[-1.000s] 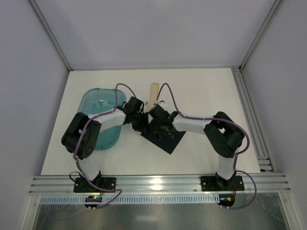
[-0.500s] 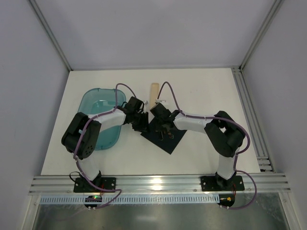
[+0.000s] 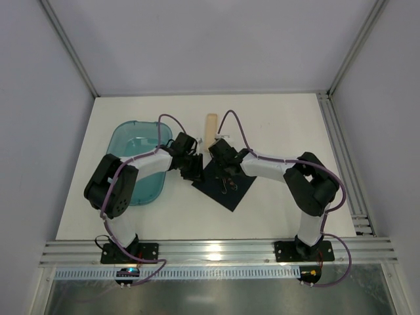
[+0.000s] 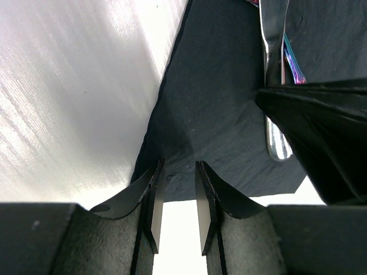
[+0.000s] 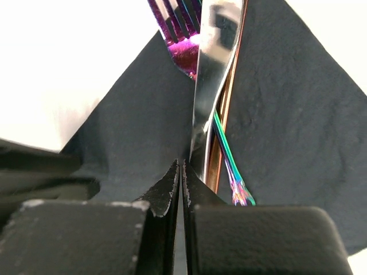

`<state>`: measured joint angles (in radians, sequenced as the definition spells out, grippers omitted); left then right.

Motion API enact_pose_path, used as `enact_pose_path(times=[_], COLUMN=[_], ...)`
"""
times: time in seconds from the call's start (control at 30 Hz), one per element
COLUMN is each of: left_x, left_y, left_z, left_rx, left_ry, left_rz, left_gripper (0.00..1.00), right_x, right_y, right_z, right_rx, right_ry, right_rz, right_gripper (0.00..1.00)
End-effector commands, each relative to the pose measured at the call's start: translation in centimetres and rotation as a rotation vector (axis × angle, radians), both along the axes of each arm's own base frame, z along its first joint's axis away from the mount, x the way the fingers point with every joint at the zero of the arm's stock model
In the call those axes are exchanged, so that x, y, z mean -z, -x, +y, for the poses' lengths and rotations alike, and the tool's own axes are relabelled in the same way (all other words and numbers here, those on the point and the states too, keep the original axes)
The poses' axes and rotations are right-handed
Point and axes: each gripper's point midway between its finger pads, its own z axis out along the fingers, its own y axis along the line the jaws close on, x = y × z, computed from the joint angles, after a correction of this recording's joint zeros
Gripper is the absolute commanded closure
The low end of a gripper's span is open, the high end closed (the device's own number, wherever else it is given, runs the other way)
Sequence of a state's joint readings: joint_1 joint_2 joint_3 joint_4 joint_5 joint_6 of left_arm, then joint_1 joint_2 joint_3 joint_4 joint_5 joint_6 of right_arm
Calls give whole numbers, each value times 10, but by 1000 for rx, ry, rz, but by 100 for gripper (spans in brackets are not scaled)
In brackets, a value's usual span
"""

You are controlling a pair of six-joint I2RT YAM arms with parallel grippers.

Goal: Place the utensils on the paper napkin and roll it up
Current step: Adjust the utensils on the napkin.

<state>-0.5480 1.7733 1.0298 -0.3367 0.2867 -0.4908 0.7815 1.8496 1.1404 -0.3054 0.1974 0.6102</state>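
- The paper napkin (image 3: 226, 191) lies flat on the table (image 3: 282, 131) between the two arms. It is turned corner-on and sits just right of the teal tub (image 3: 131, 154).
- The utensils (image 5: 211, 74) lie bundled side by side along the napkin's diagonal. The fork (image 5: 179, 40) tines point away from the right wrist. This layout probably lets a corner fold over the bundle before rolling.
- The right gripper (image 5: 181, 167) is fully closed with nothing between its fingers. Its tips rest on the napkin, touching or just beside the near end of the bundle, probably to pin or nudge the cutlery.
- The left gripper (image 4: 178, 167) stands partly open at the napkin's left edge. White table shows in the gap and no grasp is visible; whether the paper edge enters the gap cannot be told.
- Left arm pose: elbow out over the tub, forearm reaching right, wrist pitched low.
- Right arm pose: elbow folded at the right, forearm stretched left, wrist angled down over the napkin's far corner.
- Judgement: placement looks complete; the roll is not yet begun.
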Motion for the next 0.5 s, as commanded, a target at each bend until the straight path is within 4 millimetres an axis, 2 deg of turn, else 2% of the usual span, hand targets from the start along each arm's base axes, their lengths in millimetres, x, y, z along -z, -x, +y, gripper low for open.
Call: enact_pose_path(times=[0.0,0.03,0.07,0.13,0.17,0.2,0.23,0.3,0.37,0.47], left_x=[-8,-16,-31,-50,-59,-78,-83,-101,-104,-99], left_y=[1,-2,-9,-18,-22,-36,-38,-57,-62,-63], left_z=[11,8,2,0,-2,-7,-7,-10,-8,-16], left_rx=[-13,-17,-22,-38,-43,-49,-49,-67,-70,-51], left_ry=[-48,-28,-7,5,10,29,19,7,-15,9], left_rz=[1,-11,-42,-74,-94,-140,-141,-188,-181,-159], left_gripper=[67,65,63,59,58,57,56,55,56,59], right_x=[-51,-57,-71,-78,-78,-80,-79,-73,-63,-58], right_y=[-5,-4,-5,-5,-6,-6,-8,-11,-11,-10], right_z=[7,7,4,-5,-11,-18,-24,-42,-59,-68], right_rx=[-41,-45,-41,-31,-24,-17,-8,25,41,29], right_ry=[-89,-97,-112,-108,-102,-93,-87,-71,-44,-27], right_rz=[-78,-87,-114,-116,-115,-118,-117,-115,-105,-105], right_gripper=[96,96,96,96,96,96,96,96,96,96])
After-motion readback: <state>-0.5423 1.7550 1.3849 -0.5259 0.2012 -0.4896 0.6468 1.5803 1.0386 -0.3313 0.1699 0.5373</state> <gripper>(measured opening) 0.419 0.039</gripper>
